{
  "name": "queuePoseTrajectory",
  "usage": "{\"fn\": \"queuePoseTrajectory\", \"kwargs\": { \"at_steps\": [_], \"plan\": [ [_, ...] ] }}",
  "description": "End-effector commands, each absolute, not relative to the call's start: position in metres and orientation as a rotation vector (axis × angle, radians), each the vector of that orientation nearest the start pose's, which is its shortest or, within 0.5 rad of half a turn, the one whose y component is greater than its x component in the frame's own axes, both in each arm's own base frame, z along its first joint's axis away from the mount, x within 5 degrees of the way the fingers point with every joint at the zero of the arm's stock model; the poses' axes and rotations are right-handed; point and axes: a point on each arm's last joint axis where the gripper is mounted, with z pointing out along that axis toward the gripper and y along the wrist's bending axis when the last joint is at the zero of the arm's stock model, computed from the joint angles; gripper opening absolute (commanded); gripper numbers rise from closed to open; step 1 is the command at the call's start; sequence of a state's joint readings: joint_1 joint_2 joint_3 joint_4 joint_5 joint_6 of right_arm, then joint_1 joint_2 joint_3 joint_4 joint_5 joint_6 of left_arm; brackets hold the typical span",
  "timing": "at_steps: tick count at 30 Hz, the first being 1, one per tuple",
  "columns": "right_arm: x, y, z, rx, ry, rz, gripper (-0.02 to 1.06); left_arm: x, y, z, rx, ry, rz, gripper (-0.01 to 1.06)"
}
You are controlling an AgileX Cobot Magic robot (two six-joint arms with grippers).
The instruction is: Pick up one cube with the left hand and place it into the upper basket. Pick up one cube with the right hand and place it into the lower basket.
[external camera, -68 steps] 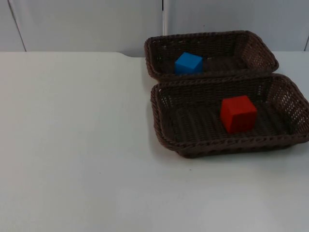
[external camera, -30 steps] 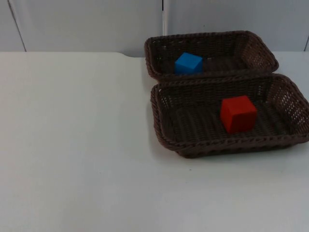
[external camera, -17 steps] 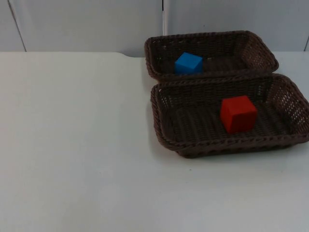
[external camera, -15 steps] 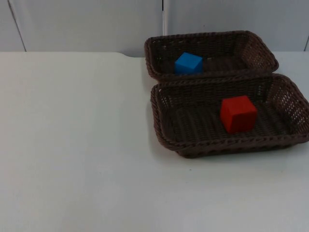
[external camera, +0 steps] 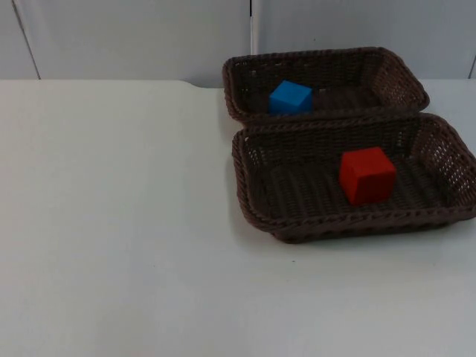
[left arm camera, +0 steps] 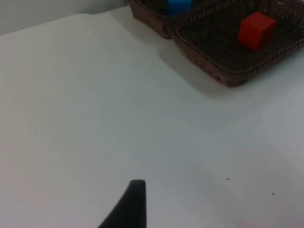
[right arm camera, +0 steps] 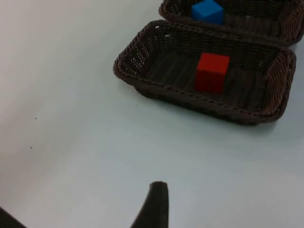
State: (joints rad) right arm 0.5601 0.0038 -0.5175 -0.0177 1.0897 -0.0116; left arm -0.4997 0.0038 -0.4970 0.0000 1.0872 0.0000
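Observation:
A blue cube (external camera: 290,97) lies in the upper brown wicker basket (external camera: 327,53), near its left end. A red cube (external camera: 367,175) lies in the middle of the lower basket (external camera: 349,222), which touches the upper one. Both arms wait back from the baskets. My left gripper (left arm camera: 130,209) hovers over bare white table, with the red cube (left arm camera: 256,30) and blue cube (left arm camera: 179,5) far ahead. My right gripper (right arm camera: 80,211) hangs open over the table short of the lower basket (right arm camera: 142,85), nothing between its fingers; the red cube (right arm camera: 212,72) and blue cube (right arm camera: 207,10) lie ahead.
The white table (external camera: 119,223) stretches wide to the left of and in front of the baskets. A grey partition wall (external camera: 134,37) closes the back edge just behind the upper basket.

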Motion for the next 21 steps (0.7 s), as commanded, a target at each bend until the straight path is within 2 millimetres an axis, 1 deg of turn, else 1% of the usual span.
{"fn": "queuePoseTrajectory", "kwargs": {
  "at_steps": [1, 21],
  "plan": [
    [-0.0056, -0.0051, 0.28, -0.591, 1.976, 0.316, 0.76, -0.0049, 0.0009, 0.274, 0.523, 2.017, -0.334, 1.05],
    [-0.0056, -0.005, 0.28, -0.591, 1.976, 0.317, 0.76, -0.0049, 0.0009, 0.274, 0.523, 2.017, -0.334, 1.05]
  ]
}}
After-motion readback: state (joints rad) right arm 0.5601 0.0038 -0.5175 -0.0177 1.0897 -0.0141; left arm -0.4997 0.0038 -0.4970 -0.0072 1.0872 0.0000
